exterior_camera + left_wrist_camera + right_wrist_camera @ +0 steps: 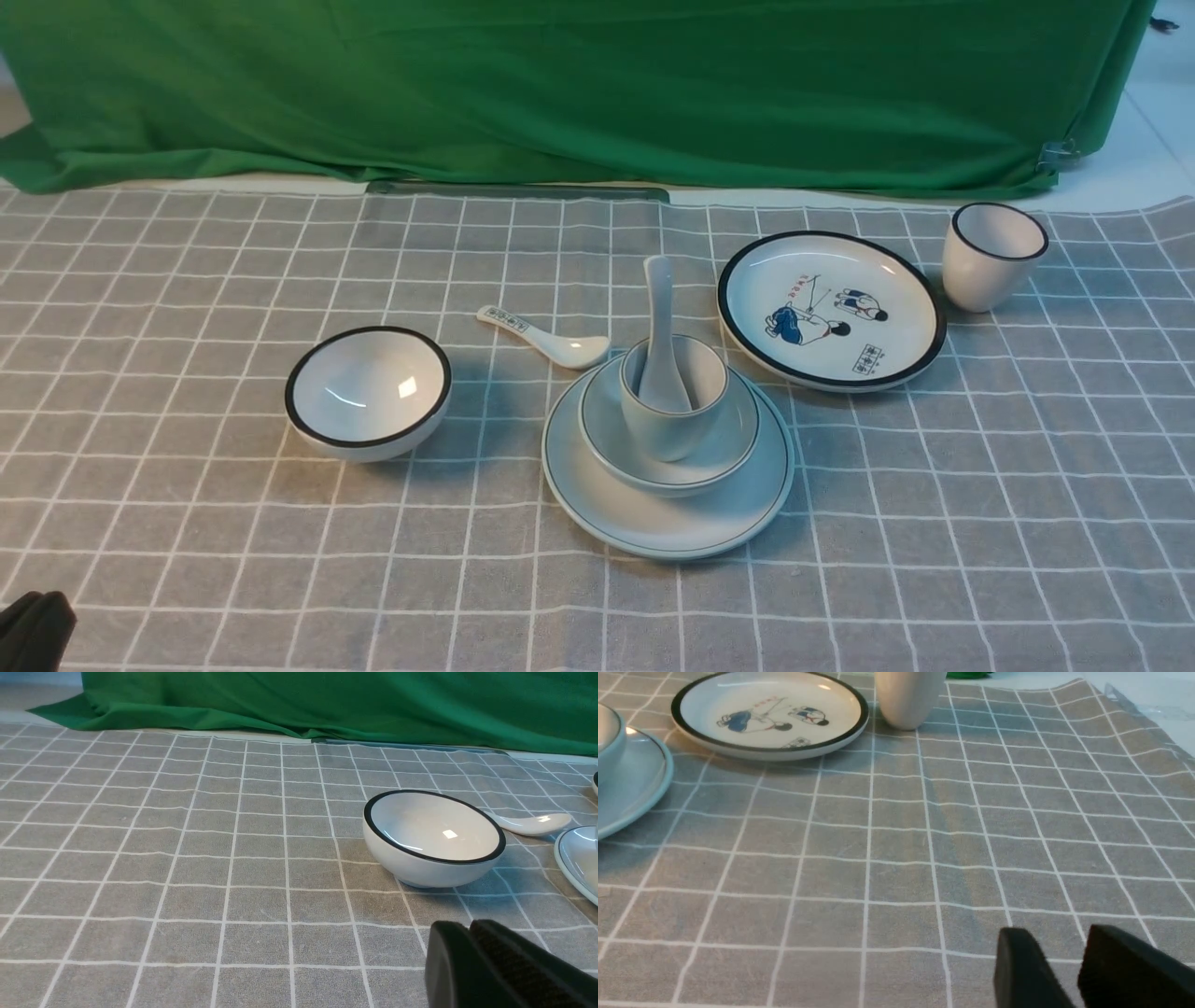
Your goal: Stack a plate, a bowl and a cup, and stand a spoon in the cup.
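The pale plate [667, 527] lies on the cloth with the wide bowl [695, 467] on it and the handleless cup [667, 429] inside the bowl. The plain white spoon [659, 299] stands in the cup, handle up and leaning back. My left gripper [469, 926] is shut with nothing in it, low over the cloth near the front left, well apart from the stack. My right gripper [1057, 940] is open and empty over bare cloth on the right. The plate's edge [630, 784] and the bowl's wall [607, 742] show in the right wrist view.
A black-rimmed bowl [369, 392] sits left of the stack, and a spoon with a printed handle [546, 338] lies behind it. A cartoon plate [831, 308] and a bold-rimmed cup [991, 254] stand at the back right. Green fabric [597, 84] hangs along the far edge.
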